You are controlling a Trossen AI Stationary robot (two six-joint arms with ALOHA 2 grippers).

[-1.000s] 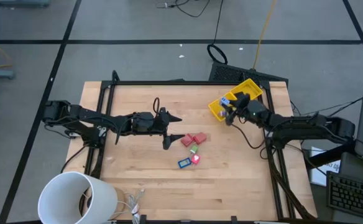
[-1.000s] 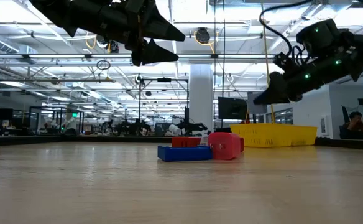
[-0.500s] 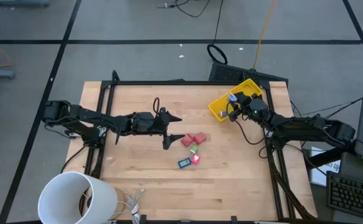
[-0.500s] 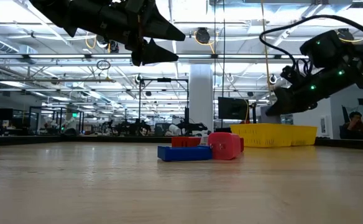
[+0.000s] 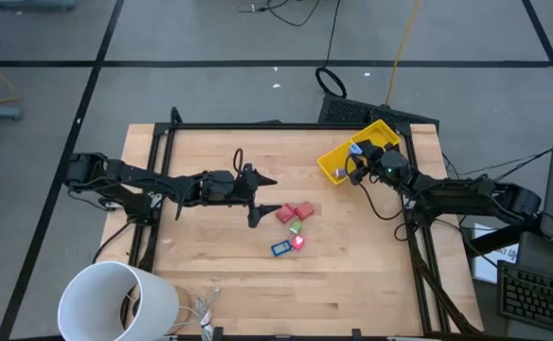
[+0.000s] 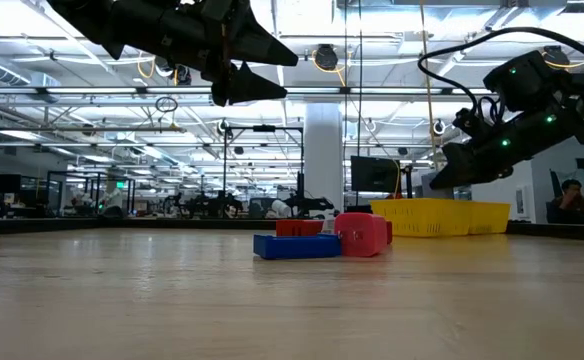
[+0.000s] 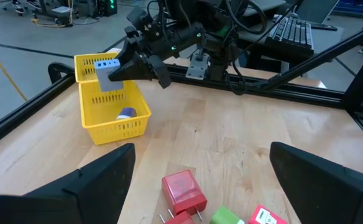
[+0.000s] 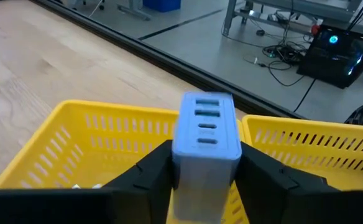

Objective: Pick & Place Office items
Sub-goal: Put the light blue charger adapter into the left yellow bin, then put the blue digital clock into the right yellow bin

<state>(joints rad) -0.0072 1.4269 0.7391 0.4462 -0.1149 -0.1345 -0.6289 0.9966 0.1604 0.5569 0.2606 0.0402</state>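
Pretty bright and even from overhead, soft small shadows on the wooden surface (image 5: pixel 220 246). Low view gets glare off the ceiling lights (image 6: pixel 302 20) (arms go silhouette). Right wrist view's near foreground is slightly soft.

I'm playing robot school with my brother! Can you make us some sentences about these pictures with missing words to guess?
The right pincer holds a light blue block over the ____ bin.
The left pincer hangs wide ____ beside the red blocks.
Near the table's front left corner stands a big ____ cylinder.

Missing words: yellow; open; white
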